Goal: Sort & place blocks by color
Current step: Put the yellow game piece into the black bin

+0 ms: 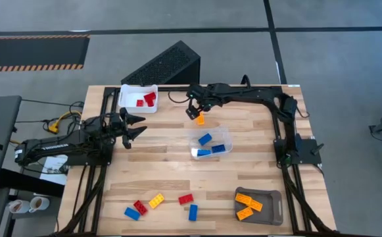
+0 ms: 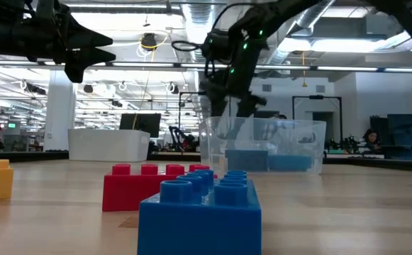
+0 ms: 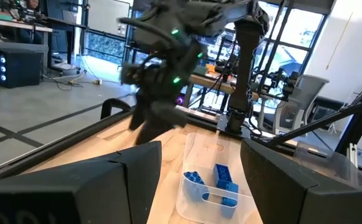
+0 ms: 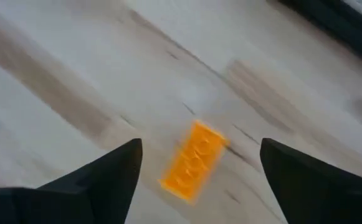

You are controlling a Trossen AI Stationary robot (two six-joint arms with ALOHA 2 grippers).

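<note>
My right gripper (image 1: pixel 194 110) hangs open over the far middle of the table, fingers slanting down. An orange block (image 4: pixel 193 162) shows between and below its fingers, apart from both; in the high view this orange block (image 1: pixel 200 119) is just nearer than the gripper. I cannot tell whether it rests on the wood. Just on the near side stands a clear container (image 1: pixel 210 143) with blue blocks (image 1: pixel 205 139) inside. My left gripper (image 1: pixel 135 127) waits open at the left, pointing level, with nothing between its fingers.
A white tray (image 1: pixel 129 92) holding red blocks (image 1: pixel 146 100) stands at the far left. A grey tray (image 1: pixel 273 197) with orange blocks sits at the near right. Loose blue (image 1: pixel 132 212), red (image 1: pixel 186 199) and yellow (image 1: pixel 156 201) blocks lie near the front edge.
</note>
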